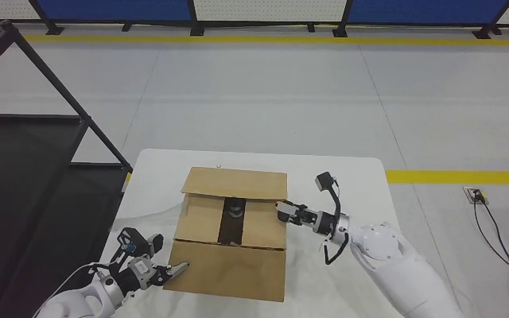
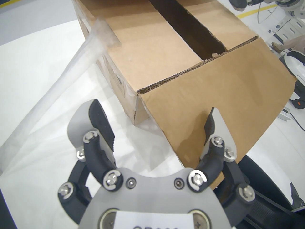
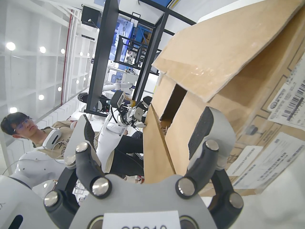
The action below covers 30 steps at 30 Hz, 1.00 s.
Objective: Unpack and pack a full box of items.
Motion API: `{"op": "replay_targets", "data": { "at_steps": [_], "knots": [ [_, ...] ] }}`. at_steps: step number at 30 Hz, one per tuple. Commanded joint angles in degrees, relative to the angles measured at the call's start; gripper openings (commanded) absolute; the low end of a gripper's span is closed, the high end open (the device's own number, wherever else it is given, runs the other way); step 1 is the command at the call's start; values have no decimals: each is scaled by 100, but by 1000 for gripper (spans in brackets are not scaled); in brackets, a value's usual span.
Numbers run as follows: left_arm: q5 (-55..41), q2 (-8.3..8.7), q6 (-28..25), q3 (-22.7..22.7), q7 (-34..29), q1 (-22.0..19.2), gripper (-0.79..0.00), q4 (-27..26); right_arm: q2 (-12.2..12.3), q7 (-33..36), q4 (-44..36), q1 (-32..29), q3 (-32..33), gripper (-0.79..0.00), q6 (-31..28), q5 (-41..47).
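A brown cardboard box [image 1: 232, 230] stands in the middle of the white table [image 1: 350, 179]. Its far flap [image 1: 235, 183] leans inward and its near flap [image 1: 227, 270] is folded outward. The two inner flaps lie flat with a gap between them, where a dark item [image 1: 235, 209] shows. My left gripper [image 1: 176, 270] is open at the near flap's left corner; the flap's edge [image 2: 166, 134] lies between its fingers [image 2: 102, 125]. My right gripper [image 1: 280, 212] is open against the box's right side, and a flap edge [image 3: 155, 148] stands between its fingers [image 3: 205, 132].
A translucent strip of tape [image 2: 78, 60] hangs from the box's left side down to the table. A black metal frame [image 1: 56, 151] stands left of the table. Bare table lies right of the box and along its far edge.
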Motion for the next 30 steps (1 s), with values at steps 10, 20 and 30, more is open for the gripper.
{"op": "replay_targets", "data": {
  "at_steps": [10,20,30],
  "knots": [
    [23,40,72,56,126,73,0,-21,-386,-840,602,784,-347,0,157,-206],
    [5,52,84,79,143,99,0,-46,-515,-1005,802,1061,-438,0,91,-273],
    [95,54,205,174,153,102,0,-156,-610,-1602,856,1080,-450,0,549,-296]
  ]
}}
